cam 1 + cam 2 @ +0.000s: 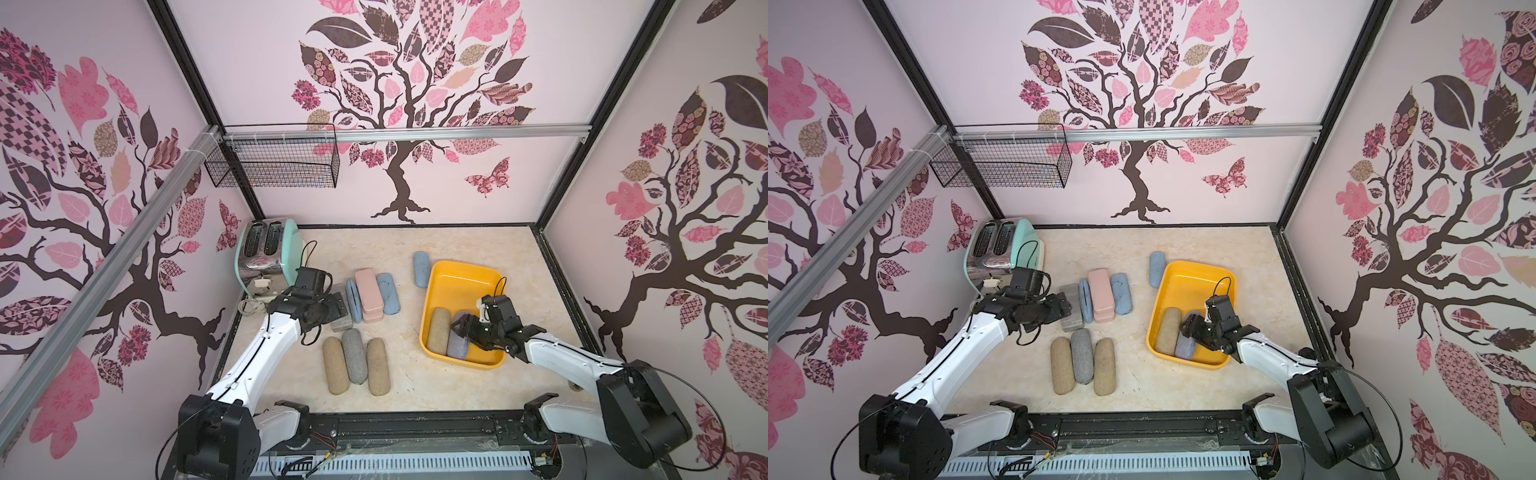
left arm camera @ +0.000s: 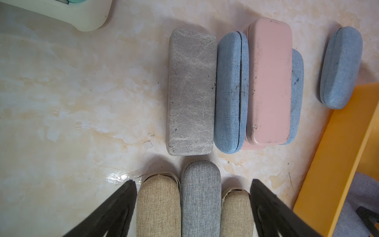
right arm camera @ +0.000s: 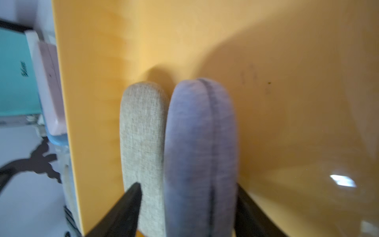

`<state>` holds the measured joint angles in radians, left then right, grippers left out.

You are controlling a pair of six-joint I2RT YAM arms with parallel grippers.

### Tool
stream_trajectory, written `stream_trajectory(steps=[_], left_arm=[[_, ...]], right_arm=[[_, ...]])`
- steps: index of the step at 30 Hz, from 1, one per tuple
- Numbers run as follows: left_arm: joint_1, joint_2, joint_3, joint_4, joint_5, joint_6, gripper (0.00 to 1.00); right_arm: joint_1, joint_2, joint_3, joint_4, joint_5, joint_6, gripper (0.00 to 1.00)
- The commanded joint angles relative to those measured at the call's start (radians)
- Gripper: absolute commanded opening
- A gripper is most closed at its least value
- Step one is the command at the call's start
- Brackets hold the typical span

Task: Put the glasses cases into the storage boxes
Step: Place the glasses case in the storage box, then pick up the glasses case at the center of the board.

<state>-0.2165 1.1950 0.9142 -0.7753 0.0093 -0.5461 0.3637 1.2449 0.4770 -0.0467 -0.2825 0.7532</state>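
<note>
Two cases (image 1: pixel 438 332) in yellow tub (image 1: pixel 465 282), right hand (image 3: pixel 188 185) wide around lavender case (image 3: pixel 194 123), left hand (image 2: pixel 192 181) wide, empty.

Left arm (image 1: pixel 266 345), right arm (image 1: pixel 569 353): white links, black joints, cables.

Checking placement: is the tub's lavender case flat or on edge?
On edge: the lavender case shows its seam facing up, beside the tan case.

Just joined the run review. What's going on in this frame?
The right gripper hangs open over the yellow tub, jaws spread above a lavender case that lies in it beside a tan case. The left gripper hovers open and empty over the table, near the grey rectangular case. Two cases are in the tub; the others are not yet in.
</note>
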Motion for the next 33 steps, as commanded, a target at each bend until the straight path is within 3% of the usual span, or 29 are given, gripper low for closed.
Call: stream_trajectory(steps=[1,5,15,18,22,24,33], left_arm=[[0.005,-0.004,-0.005,0.019,0.015,0.005,0.89],[0.005,-0.005,-0.010,0.027,0.033,0.006,0.89],[0.005,0.007,0.000,0.033,0.082,0.005,0.88],[-0.035,0.040,0.048,0.024,0.070,-0.005,0.88],[-0.135,0.156,0.191,-0.014,-0.033,0.007,0.90],[-0.139,0.243,0.262,-0.044,-0.005,0.001,0.88],[-0.155,0.527,0.492,-0.116,-0.072,0.001,0.79]], right_arm=[[-0.004,0.014,0.055,-0.090,0.055,-0.037,0.86],[-0.003,0.018,0.136,-0.207,0.109,-0.084,0.99],[-0.003,-0.003,0.288,-0.403,0.179,-0.130,1.00],[-0.003,-0.063,0.361,-0.460,0.230,-0.151,0.99],[-0.004,-0.114,0.451,-0.513,0.283,-0.169,0.99],[-0.003,-0.124,0.477,-0.528,0.287,-0.165,0.99],[-0.003,-0.168,0.449,-0.472,0.235,-0.152,0.98]])
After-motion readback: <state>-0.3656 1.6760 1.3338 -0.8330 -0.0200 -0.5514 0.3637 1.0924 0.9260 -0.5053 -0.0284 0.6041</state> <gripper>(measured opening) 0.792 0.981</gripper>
